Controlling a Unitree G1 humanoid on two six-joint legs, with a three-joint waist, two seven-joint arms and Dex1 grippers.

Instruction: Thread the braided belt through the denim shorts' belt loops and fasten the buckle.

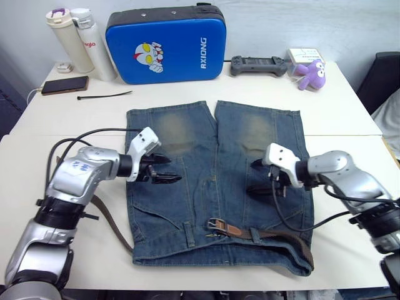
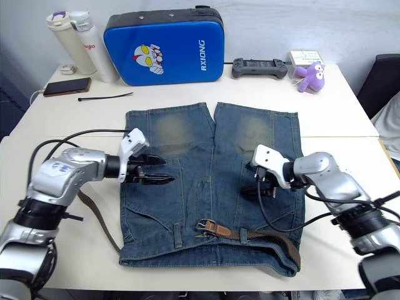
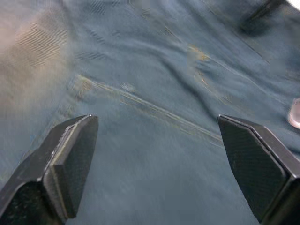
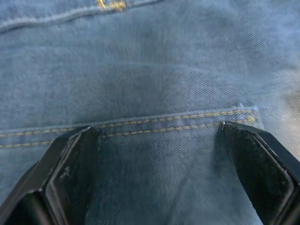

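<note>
The denim shorts [image 1: 212, 181] lie flat on the white table [image 1: 62, 119], waistband nearest me. The braided belt [image 1: 281, 237] runs along the waistband's right part. Its silver buckle [image 1: 217, 225] and tan leather end [image 1: 234, 230] rest near the waistband's middle. Another stretch of the belt [image 1: 112, 225] trails off the shorts' left side. A belt loop [image 1: 190, 234] shows left of the buckle. My left gripper [image 1: 174, 169] hovers open over the shorts' left half, holding nothing. Over the right half my right gripper [image 1: 251, 177] is open and empty too. Both wrist views show spread fingers [image 3: 70, 159] [image 4: 70, 173] above bare denim.
Along the table's far edge stand two bottles [image 1: 72, 37], a blue padded case [image 1: 165, 44], a black controller [image 1: 258, 65] and a purple toy [image 1: 309, 74]. A phone [image 1: 65, 84] and a thin black cable tie [image 1: 104, 95] lie at the far left.
</note>
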